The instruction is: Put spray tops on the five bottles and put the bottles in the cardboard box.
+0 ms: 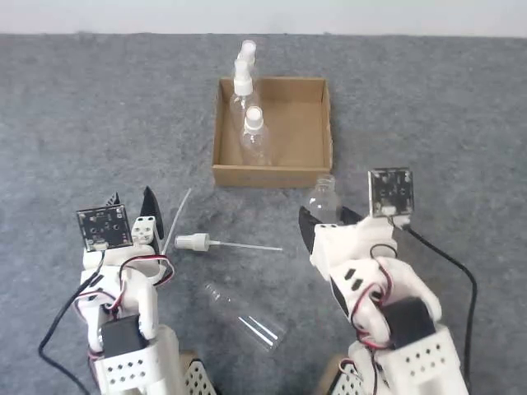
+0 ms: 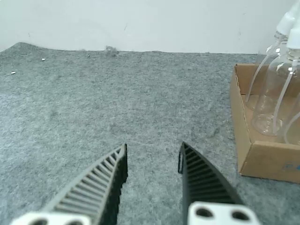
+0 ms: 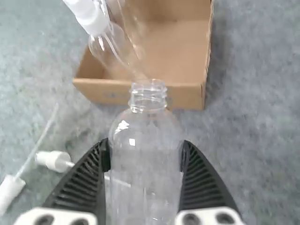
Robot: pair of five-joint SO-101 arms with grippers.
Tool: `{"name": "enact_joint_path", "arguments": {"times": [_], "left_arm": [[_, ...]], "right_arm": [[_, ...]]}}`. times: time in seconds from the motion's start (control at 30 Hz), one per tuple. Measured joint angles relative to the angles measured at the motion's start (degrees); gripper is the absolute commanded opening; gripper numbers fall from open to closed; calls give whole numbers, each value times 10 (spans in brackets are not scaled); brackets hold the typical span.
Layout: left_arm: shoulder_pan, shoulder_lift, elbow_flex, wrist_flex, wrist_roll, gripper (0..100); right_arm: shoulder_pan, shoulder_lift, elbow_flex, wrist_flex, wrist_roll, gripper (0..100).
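Nearest me, a lying bottle (image 1: 245, 319) without a top rests between my arms. Just beyond it lies a loose spray top (image 1: 195, 242). My left gripper (image 2: 153, 149) is partly open, holding nothing. My right gripper (image 3: 144, 144) clamps a second bottle (image 3: 146, 117), uncapped and upright, just before the cardboard box (image 1: 314, 92), where three capped bottles (image 1: 254, 136) stand.

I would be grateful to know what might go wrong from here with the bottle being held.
The uncapped bottle in the right gripper is smooth and clear; it may slip or tilt when a top is pushed on. The spray top lies flat with a thin tube, which the open left gripper might bend. The lying bottle could roll if nudged.
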Motion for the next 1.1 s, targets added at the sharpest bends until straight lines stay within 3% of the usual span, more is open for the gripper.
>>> {"name": "enact_joint_path", "arguments": {"times": [0.27, 0.4, 0.63, 1.1], "left_arm": [[0, 0, 0, 4, 0, 172], [0, 0, -40, 57, 0, 174], [0, 0, -121, 140, -4, 175], [0, 20, -223, 253, -121, 221]], "right_arm": [[1, -149, 80, -10, 0, 7], [32, -220, 134, -47, 0, 7], [78, -225, 160, -101, -1, 7], [82, -225, 169, -111, -1, 7]]}}
